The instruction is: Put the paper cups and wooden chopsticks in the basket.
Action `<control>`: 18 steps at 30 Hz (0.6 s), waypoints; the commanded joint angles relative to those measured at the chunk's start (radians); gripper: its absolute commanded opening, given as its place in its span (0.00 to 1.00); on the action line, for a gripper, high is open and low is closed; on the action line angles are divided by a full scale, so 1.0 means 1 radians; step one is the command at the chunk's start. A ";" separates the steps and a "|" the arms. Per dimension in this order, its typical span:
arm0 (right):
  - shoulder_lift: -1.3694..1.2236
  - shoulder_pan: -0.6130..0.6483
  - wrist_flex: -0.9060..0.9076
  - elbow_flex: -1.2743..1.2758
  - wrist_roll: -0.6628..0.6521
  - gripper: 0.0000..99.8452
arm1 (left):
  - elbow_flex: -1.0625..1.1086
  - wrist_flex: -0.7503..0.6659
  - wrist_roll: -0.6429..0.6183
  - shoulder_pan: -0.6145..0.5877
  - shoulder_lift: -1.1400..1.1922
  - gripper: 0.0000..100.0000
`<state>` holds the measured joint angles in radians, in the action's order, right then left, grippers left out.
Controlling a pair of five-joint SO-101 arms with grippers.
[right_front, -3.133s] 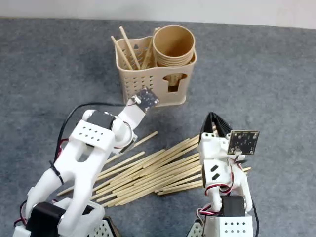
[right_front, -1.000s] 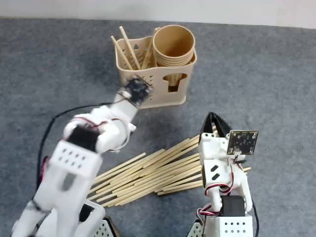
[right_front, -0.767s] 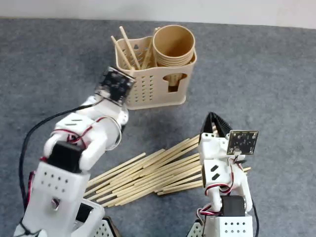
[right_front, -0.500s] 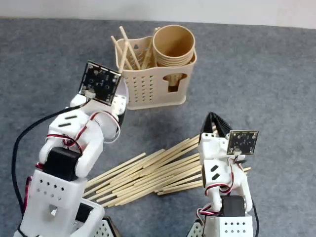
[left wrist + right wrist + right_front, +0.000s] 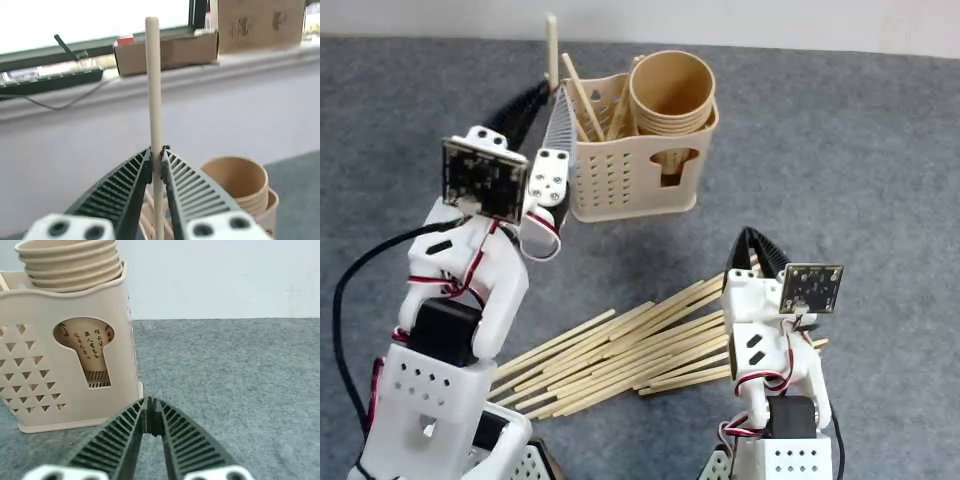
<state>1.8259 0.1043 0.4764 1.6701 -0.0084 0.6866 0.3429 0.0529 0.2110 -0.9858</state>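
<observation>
One chopstick (image 5: 152, 85) upright, pinched in left end effector (image 5: 156, 152), held high by left rim of basket (image 5: 620, 180). Stacked paper cups (image 5: 672, 95) in basket's right compartment; leaning sticks (image 5: 582, 95) in left one. Loose chopsticks (image 5: 620, 350) heaped on bench (image 5: 860, 180) between arms. Right end effector (image 5: 150, 405) pressed together, empty, low beside heap, pointing at basket.

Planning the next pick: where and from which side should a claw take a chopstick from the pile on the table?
Probably from above, near an end by the left arm, where the pile fans apart; sticks lie flat, so close across one.
</observation>
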 commanded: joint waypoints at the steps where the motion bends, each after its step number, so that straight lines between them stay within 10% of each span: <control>1: 0.015 0.013 -0.028 0.031 -0.014 0.03 | -0.053 -0.080 -0.011 -0.012 -0.024 0.01; 18: 0.015 0.013 -0.028 0.031 -0.014 0.03 | -0.140 -0.279 -0.012 -0.035 0.260 0.01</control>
<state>1.8259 0.1043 0.4764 1.6701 -0.0084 0.6068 0.1312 0.0529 0.2079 -0.7848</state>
